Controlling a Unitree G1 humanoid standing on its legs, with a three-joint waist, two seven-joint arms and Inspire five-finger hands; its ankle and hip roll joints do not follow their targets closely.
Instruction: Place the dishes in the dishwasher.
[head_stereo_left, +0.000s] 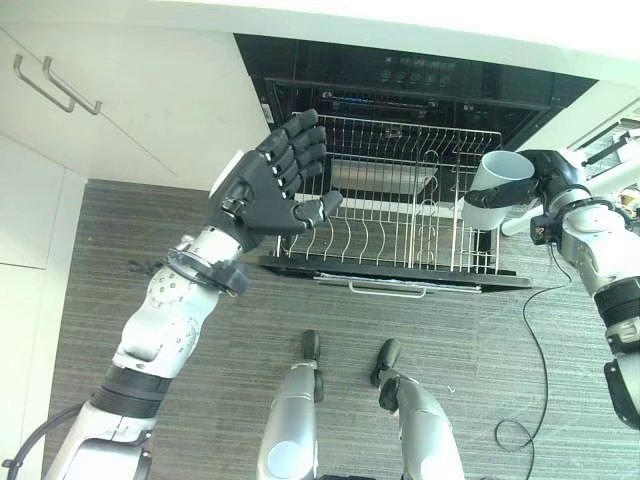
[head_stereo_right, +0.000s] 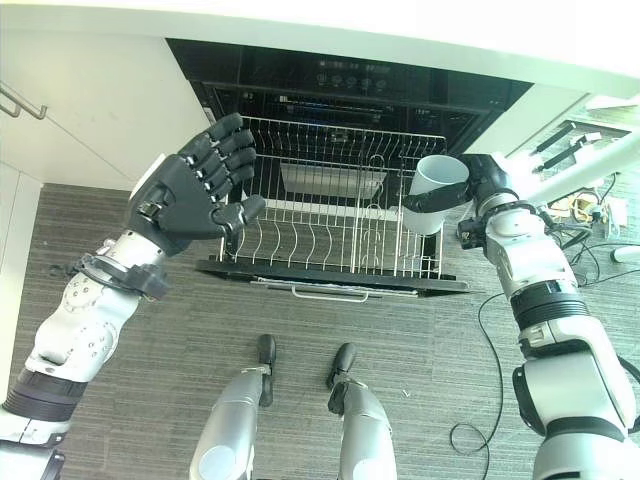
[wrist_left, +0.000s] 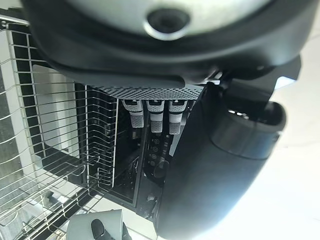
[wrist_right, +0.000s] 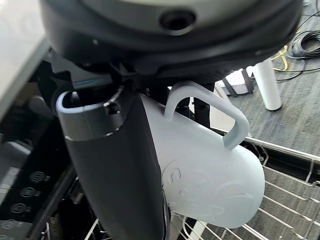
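**White mug held at the rack's right edge**

Left eye view: the pulled-out silver wire dishwasher rack (head_stereo_left: 400, 215) holds no dishes. The right hand (head_stereo_left: 545, 180) is curled round a white ceramic mug (head_stereo_left: 495, 190) over its right edge. The left hand (head_stereo_left: 275, 180), fingers spread, hovers at its left side.

Right wrist view: the mug's handle faces away from the rack.
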